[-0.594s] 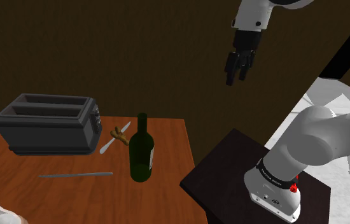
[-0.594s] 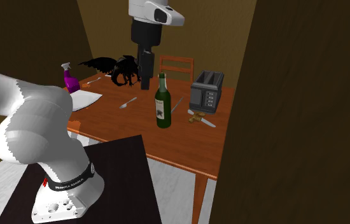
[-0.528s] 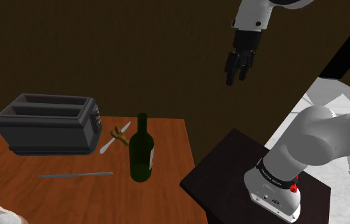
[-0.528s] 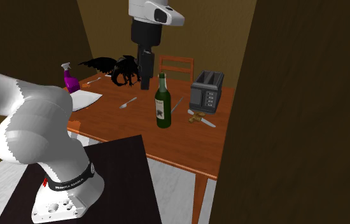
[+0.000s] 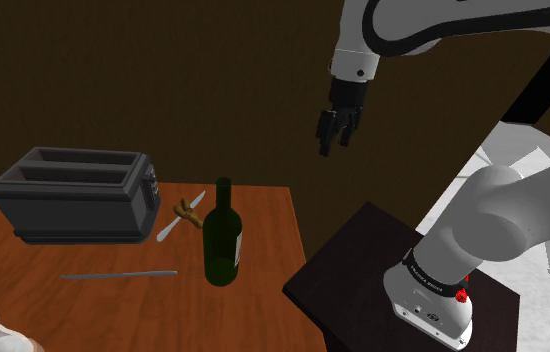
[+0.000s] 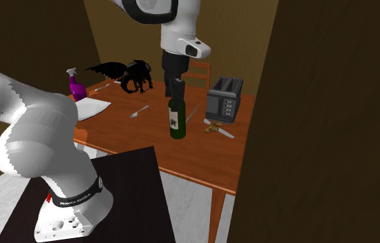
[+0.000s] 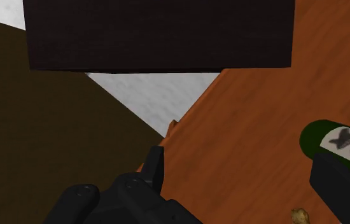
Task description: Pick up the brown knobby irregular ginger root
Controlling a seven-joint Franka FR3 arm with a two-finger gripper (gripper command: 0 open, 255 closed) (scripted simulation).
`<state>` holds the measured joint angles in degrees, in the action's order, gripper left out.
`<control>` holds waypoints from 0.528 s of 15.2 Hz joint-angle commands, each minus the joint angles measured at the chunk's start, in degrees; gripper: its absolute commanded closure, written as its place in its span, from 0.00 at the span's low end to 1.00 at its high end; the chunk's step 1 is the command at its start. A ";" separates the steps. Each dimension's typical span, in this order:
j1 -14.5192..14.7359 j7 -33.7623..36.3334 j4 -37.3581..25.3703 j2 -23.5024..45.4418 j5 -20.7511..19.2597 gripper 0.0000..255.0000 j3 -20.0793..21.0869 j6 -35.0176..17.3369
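The ginger root [image 5: 189,212] is a small tan knobby piece on the wooden table [image 5: 93,315], lying against a table knife [image 5: 171,230] between the toaster and the wine bottle. It also shows in the second exterior view [image 6: 213,127] and at the picture's edge in the wrist view [image 7: 301,217]. My gripper [image 5: 330,146] hangs high in the air, well above the table's near corner and to the shoulder view's right of the ginger. In the second exterior view the gripper [image 6: 177,89] stands in front of the bottle's neck. Its fingers [image 7: 155,167] stand apart: the gripper [image 7: 240,160] is open and holds nothing.
A tall dark green wine bottle [image 5: 223,240] stands upright between gripper and ginger. A dark toaster [image 5: 73,195] sits behind it. A long thin utensil [image 5: 118,274], a spoon [image 6: 138,110], a purple spray bottle [image 6: 77,86] and a black dragon figure [image 6: 123,74] share the table. A chair [image 6: 191,71] stands behind it.
The arm has swung toward the table: the gripper moved to the shoulder view's left and a little lower, still to the right of the bottle. Nothing on the table moved.
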<state>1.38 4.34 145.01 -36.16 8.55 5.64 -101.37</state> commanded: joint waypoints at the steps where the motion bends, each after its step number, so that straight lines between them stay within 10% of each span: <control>1: 0.67 0.29 -0.09 3.50 0.94 0.00 1.09 -4.23; 8: 2.47 0.54 -1.23 16.90 3.03 0.00 4.34 -18.77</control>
<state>3.58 4.79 144.23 -21.22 11.34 9.52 -118.15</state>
